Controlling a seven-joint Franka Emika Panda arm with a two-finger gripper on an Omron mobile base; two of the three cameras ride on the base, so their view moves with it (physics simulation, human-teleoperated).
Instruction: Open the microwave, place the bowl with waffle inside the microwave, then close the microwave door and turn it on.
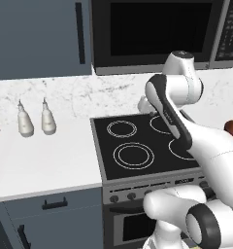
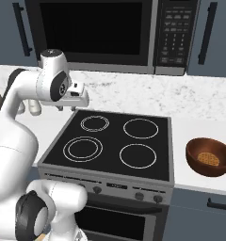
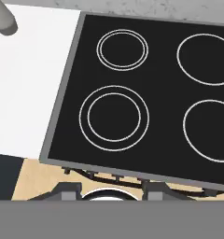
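Two shakers (image 1: 36, 119) left of stove (image 2: 116, 141); tool's (image 2: 82, 100) jaws probably apart.

A black cooktop (image 3: 146, 102) with four ring burners lies below the jaws. Two pale bottles (image 1: 36, 119) (upright, side by side) stand on the white table (image 1: 45, 160) beyond its left edge.

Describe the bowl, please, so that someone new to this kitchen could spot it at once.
Start at the black cooktop below the microwave. On the white counter just right of it sits the bowl: small, round, reddish-brown, with a waffle inside. Nothing else stands on that side.
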